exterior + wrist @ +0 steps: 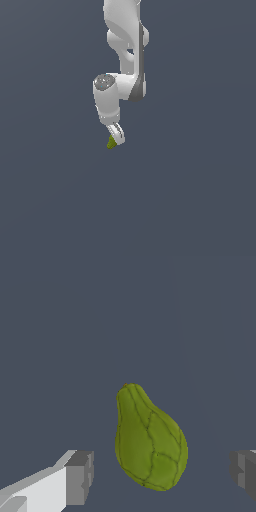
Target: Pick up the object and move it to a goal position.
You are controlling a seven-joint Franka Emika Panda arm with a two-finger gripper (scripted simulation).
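The object [150, 441] is an olive-green, pear-shaped lump with vein-like facets. In the wrist view it sits between my two fingertips, with a visible gap on each side. My gripper [161, 476] is open around it, and neither grey pad [80, 478] touches it. In the exterior view the white arm hangs down from the top. The gripper [116, 139] is at the arm's lower end, and the object [111, 143] shows as a small green tip just beside and below the fingers. I cannot tell whether the object rests on the grey surface.
A plain dark grey-blue surface [190, 200] fills both views. No other objects, containers or edges show.
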